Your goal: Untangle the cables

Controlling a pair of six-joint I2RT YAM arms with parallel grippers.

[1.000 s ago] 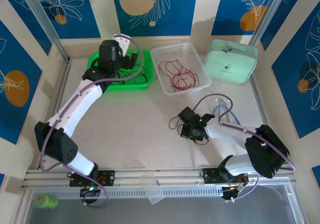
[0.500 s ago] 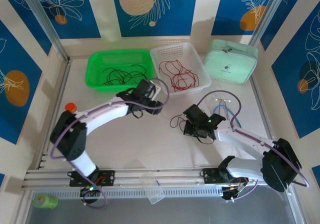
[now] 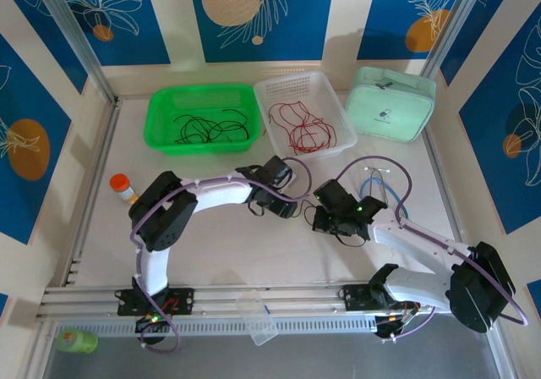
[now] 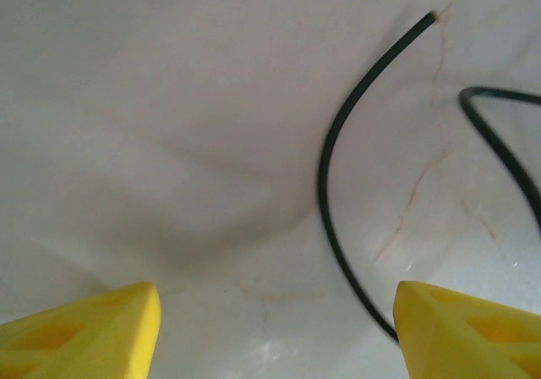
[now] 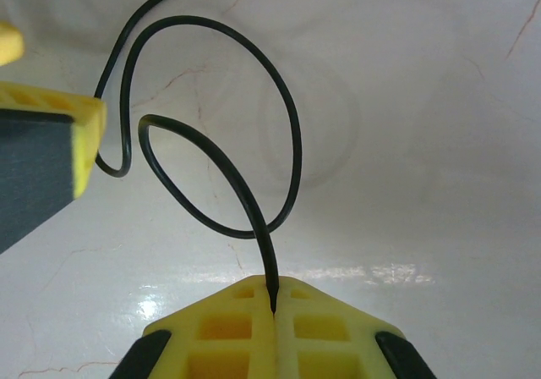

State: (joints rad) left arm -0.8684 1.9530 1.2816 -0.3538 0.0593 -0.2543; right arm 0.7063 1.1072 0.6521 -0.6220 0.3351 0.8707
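A green basket is sitting at the far left of the bench, with a white lattice basket standing just beside it on the right. Right of that, a mint-green zipped pouch is lying flat. A small orange-capped bottle is standing near the left edge. Below the near rail, a green tape roll is resting, and what may be a clear plastic piece is leaning across the rail.
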